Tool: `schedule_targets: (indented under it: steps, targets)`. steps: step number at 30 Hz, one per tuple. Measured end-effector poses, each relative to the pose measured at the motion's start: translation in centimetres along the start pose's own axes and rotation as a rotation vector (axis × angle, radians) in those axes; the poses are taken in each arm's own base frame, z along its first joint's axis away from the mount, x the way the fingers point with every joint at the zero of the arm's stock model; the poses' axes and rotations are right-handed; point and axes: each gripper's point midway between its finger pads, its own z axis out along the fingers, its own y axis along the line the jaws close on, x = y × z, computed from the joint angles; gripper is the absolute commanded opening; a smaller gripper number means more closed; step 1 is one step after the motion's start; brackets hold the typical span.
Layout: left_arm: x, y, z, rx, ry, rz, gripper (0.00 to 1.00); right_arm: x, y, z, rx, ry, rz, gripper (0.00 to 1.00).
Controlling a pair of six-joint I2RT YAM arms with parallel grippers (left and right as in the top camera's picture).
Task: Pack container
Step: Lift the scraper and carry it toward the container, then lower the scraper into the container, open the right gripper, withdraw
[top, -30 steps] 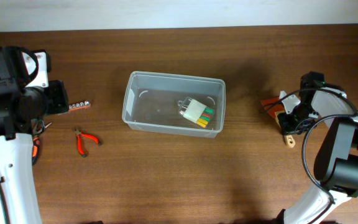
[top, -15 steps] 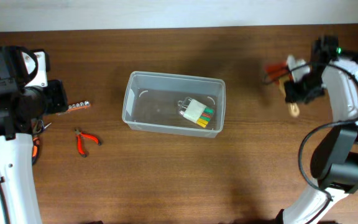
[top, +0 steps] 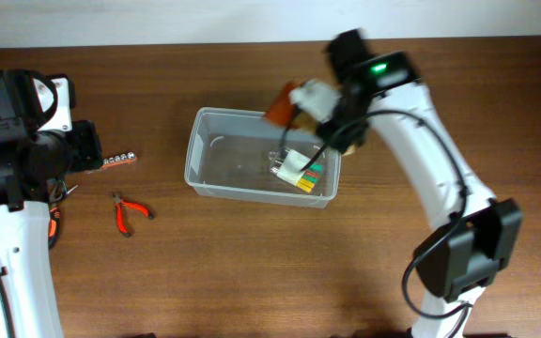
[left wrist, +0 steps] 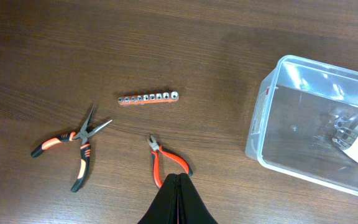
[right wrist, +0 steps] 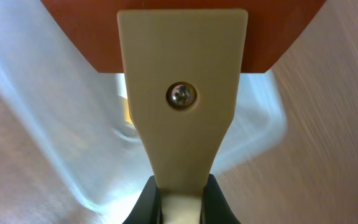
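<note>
We judge the packing partly done. The container (top: 195,160) sits at the middle of the tabletop (top: 252,272), and one thing already lies in it: a clear packet (top: 301,172) of yellow, green and red pieces, resting toward its right end.

A second item is on its way. The right hand (right wrist: 179,198) is clamped on the cream handle of a scraper (right wrist: 182,130), whose orange-brown blade points away from the wrist. From above, the scraper hangs at the far right corner of the container. That part of the overhead view is smeared, so we cannot tell whether the blade is over the rim or just outside it. It does not look set down yet.

Three tools lie on the tabletop to the left, well apart from the container:
- a socket rail (left wrist: 148,98)
- long-nose pliers (left wrist: 82,149) with orange and black grips
- small orange-handled cutters (left wrist: 156,150)

The left hand (left wrist: 178,202) hovers over that group with its fingers pressed together and nothing between them. The socket rail lies nearest to it. By our reckoning, one item is in, one is about to go in, and three are left to fetch.

The tabletop is dark brown wood grain, matte and uncluttered apart from these tools. A pale wall (top: 158,19) runs along its far edge, and we see nothing more of the room.
</note>
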Motion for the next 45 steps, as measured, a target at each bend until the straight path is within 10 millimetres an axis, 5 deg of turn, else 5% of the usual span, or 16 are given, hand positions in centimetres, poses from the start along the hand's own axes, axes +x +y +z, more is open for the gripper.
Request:
schedule_targets:
  steps: [4,8,16,21,23,24,26,31,33,37,38,41,42,43,45]
  targets:
    - [0.0,0.0,0.0,0.0,0.001,0.0,0.03,-2.9,3.7,0.9,-0.018,-0.023,-0.179,0.04]
    - [0.2,0.0,0.0,0.0,0.008,0.0,0.03,-4.2,5.2,2.5,-0.039,-0.017,-0.271,0.04]
    - [0.6,0.0,0.0,0.001,0.023,-0.001,0.03,-2.6,6.3,11.5,-0.181,0.123,-0.296,0.07]
    - [0.7,0.0,0.0,0.001,0.027,-0.001,0.03,-2.2,7.0,12.7,-0.225,0.135,-0.292,0.25]
    - [0.7,0.0,0.0,0.001,0.027,-0.001,0.03,-2.3,7.1,12.7,-0.231,0.129,-0.289,0.44]
    - [0.7,0.0,0.0,0.001,0.027,-0.001,0.03,-2.2,7.1,12.7,-0.233,0.128,-0.293,0.63]
    - [0.6,0.0,0.0,0.001,0.026,-0.001,0.04,-2.2,7.2,12.7,-0.239,0.127,-0.279,0.74]
    - [0.7,0.0,0.0,0.001,0.027,0.005,0.25,-2.0,6.8,12.7,-0.238,0.126,-0.261,0.91]
    - [0.6,0.0,0.0,0.0,0.026,0.017,0.5,-1.7,6.0,12.3,-0.229,0.126,-0.217,0.99]
    - [0.6,0.1,0.0,-0.007,0.026,0.041,1.0,-2.2,3.0,8.0,-0.144,0.083,-0.12,0.99]
    - [0.6,0.1,0.0,-0.007,0.026,0.048,0.99,-2.8,1.5,5.7,-0.091,0.041,-0.085,0.99]
    - [0.7,0.2,0.0,-0.011,0.027,0.08,0.99,-3.7,-2.7,-2.9,0.076,-0.117,0.029,0.99]
    - [0.6,0.2,0.0,-0.013,0.028,0.09,0.99,-3.2,-4.6,-8.2,0.171,-0.207,0.095,0.99]
    - [0.7,0.2,0.1,-0.012,0.031,0.096,0.99,-1.8,-6.3,-13.3,0.262,-0.293,0.184,0.99]
    - [0.7,0.2,0.4,-0.011,0.042,0.096,0.99,1.4,-8.0,-19.7,0.378,-0.39,0.327,0.98]
